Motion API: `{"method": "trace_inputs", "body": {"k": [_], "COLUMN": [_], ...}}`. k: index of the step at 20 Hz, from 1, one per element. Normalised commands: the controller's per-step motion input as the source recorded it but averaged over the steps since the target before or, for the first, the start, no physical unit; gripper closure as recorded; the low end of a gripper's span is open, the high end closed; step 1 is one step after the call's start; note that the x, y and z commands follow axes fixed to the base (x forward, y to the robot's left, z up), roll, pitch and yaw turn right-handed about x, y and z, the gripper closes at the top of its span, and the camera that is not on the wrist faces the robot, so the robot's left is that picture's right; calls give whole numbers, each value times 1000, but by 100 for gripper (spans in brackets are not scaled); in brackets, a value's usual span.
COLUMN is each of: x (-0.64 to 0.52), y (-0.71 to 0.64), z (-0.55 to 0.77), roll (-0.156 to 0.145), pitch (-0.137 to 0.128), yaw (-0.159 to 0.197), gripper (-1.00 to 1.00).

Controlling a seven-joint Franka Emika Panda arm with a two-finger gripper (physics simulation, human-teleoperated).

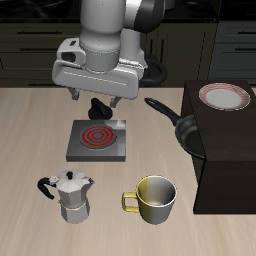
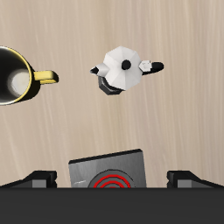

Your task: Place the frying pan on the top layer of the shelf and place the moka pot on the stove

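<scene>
The gripper (image 1: 100, 106) hangs empty with fingers spread above the stove (image 1: 97, 141). On the surface (image 1: 30, 130), the moka pot (image 1: 72, 196) stands at the stove's 6 o'clock. The frying pan (image 1: 183, 126) rests against the shelf (image 1: 228, 165) at the stove's 3 o'clock.

A robot arm with smooth light-grey rounded segments and a black joint section. Its wide, boxy pale-grey wrist housing carries the claw (image 1: 100, 108), which has short black fingers (image 2: 37, 178).
</scene>
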Motion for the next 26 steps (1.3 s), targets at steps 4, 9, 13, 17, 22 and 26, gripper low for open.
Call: {"method": "trace_inputs", "body": {"k": [4, 9, 13, 17, 22, 26], "x": [141, 111, 36, 82, 81, 67], "y": [294, 184, 44, 46, -90, 38], "z": [-21, 81, 355, 225, 276, 5], "roll": [5, -4, -13, 35, 85, -1], "pitch": [-18, -38, -49, 17, -53, 13], "yaw": [-4, 9, -3, 3, 2, 23], "gripper": [-100, -100, -100, -100, -100, -100]}}
